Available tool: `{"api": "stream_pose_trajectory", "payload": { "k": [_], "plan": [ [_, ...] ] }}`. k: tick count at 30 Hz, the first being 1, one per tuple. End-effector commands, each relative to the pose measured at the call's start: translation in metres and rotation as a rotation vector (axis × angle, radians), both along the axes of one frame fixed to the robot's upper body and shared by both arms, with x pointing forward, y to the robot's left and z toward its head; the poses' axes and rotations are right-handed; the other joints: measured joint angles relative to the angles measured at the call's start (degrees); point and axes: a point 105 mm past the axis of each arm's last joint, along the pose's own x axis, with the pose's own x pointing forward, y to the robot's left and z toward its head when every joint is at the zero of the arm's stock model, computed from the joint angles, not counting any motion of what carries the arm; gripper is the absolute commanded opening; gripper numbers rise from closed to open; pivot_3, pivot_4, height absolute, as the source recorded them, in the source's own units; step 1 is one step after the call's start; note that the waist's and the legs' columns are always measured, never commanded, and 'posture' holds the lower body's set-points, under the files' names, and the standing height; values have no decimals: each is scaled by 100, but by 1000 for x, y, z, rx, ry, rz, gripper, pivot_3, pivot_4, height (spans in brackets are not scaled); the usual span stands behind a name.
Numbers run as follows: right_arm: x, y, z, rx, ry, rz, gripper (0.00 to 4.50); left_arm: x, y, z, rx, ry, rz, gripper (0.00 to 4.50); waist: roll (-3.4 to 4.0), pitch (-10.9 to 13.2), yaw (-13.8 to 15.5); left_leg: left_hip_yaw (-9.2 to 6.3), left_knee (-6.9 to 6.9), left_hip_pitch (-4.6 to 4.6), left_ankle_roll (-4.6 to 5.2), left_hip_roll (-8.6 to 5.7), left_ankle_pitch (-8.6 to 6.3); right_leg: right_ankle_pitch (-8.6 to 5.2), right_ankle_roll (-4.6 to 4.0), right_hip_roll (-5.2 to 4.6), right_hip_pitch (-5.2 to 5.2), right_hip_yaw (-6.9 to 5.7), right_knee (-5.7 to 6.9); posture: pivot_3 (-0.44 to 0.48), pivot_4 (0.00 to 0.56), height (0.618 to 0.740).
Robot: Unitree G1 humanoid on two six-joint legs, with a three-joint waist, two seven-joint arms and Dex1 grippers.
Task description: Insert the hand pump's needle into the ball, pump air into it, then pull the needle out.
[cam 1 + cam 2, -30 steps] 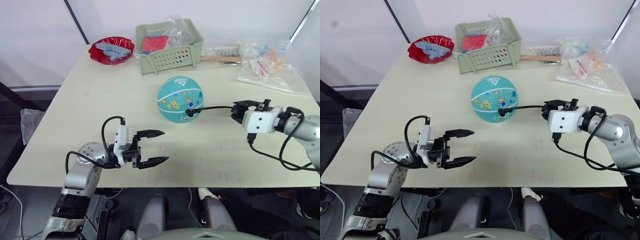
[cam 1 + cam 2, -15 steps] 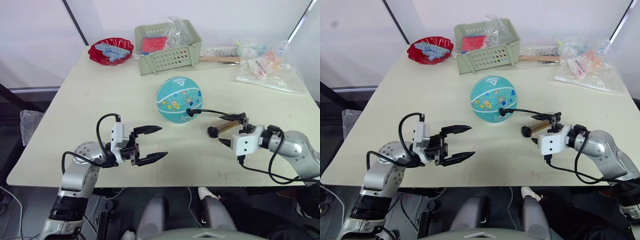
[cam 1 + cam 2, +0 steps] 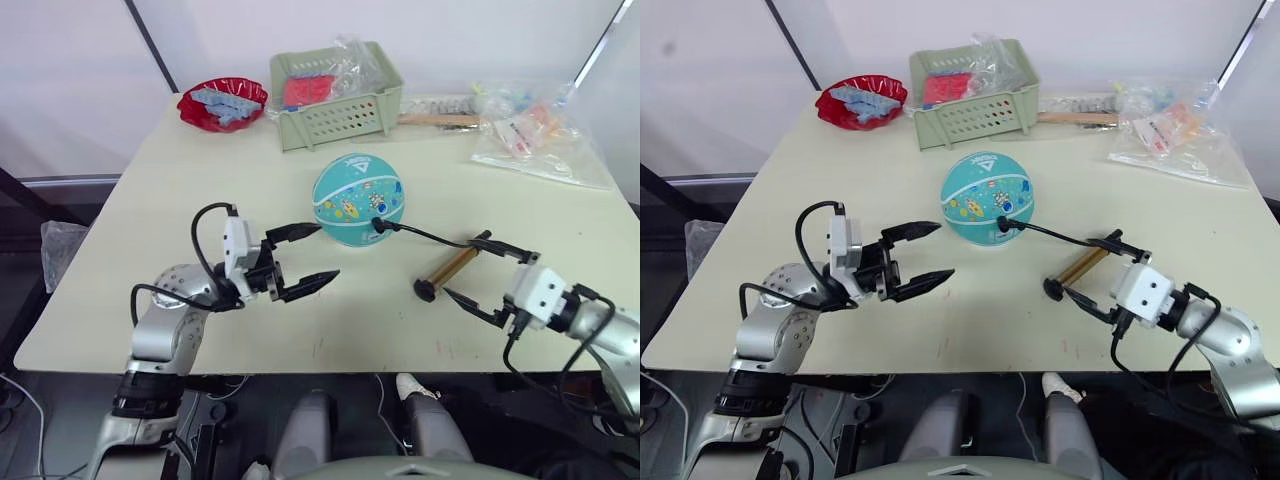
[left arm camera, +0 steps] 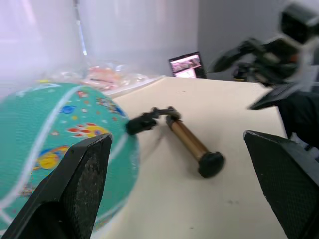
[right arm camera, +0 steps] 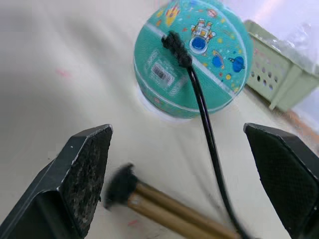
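The ball [image 3: 359, 199] sits mid-desk with the needle fitting [image 3: 380, 226] seated; the pump [image 3: 449, 268] lies on the desk beside it. Both the left pincer [image 3: 309, 256] and right pincer [image 3: 490, 277] gape wide, holding nothing. Pumping appears done: the next move calls for pulling the needle out of the ball.

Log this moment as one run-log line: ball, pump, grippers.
ball: round, on table, hose fitting plugged in | hand pump: lying on table, unheld | left gripper: open, beside ball | right gripper: open, near pump

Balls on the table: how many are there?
1. The ball sits mid-table, before the green basket, with the pump hose plugged into it. Others could be hidden inside the basket or bags.
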Motion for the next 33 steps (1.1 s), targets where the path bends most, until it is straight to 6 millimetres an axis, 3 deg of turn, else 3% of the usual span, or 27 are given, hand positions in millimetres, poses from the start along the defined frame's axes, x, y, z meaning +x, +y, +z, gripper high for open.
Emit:
{"api": "stream_pose_trajectory", "payload": {
  "k": [1, 12, 18, 27, 33],
  "plan": [
    [-13, 4, 22, 153, -23, -24, 4418, 19, -3, 17, -17, -53, 67, 4500, -1, 0, -1, 0, 1, 1, 0, 0, 0, 0, 0, 0, 0, 0, 2, 0, 150, 736],
    [-39, 4, 36, 304, -26, -32, 4418, 73, -35, 58, -69, -88, 183, 4500, -8, -3, -21, 7, 19, -2, -1, -3, 1, 9, 15, 1, 2, 11, 5, 0, 150, 736],
    [-48, 5, 39, 341, -14, -23, 4418, 103, -47, 68, -34, -90, 274, 4500, -15, 0, -1, -1, 34, -14, -1, -4, 1, 13, 22, 5, 2, 8, 5, 0, 150, 736],
    [-50, 1, 37, 331, -9, -48, 4418, 119, -53, 60, -5, -51, 305, 4500, -17, 1, -14, 0, 42, -19, 0, -4, 1, 16, 27, 5, 0, 10, 5, 0, 150, 736],
    [-35, 0, 34, 257, -8, -102, 4418, 130, -62, 43, 51, 1, 335, 4500, -18, 1, -2, 0, 64, -30, 0, -6, 0, 23, 37, 4, 0, 10, 5, 0, 150, 736]
  ]
}}
